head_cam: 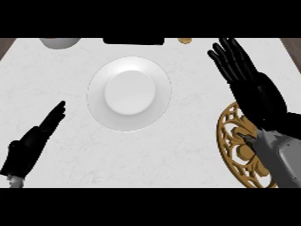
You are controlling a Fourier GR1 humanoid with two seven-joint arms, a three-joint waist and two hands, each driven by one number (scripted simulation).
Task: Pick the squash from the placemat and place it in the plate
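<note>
At the right of the frame, your right hand is stretched flat over the white marble-look counter. Its black fingers are straight and slightly fanned, pointing toward the upper edge, and they hold nothing. The heel of that hand and the grey forearm behind it lie across the round gold openwork placemat at the lower right, covering much of it.

The squash lies on the placemat: its dark stem end shows just left of your forearm, and the rest sits under your arm.

Left of the right hand, near the middle of the frame, you see the round white ceramic plate, apart from the fingertips and from the placemat's edge.

At the lower left, your left hand rests open, its fingers straight and held together, angled toward the upper right, touching nothing you can see and well apart from the plate.

Along the upper edge sit a rounded white vessel at the left, a flat black object in the middle and a small tan object just right of it.
</note>
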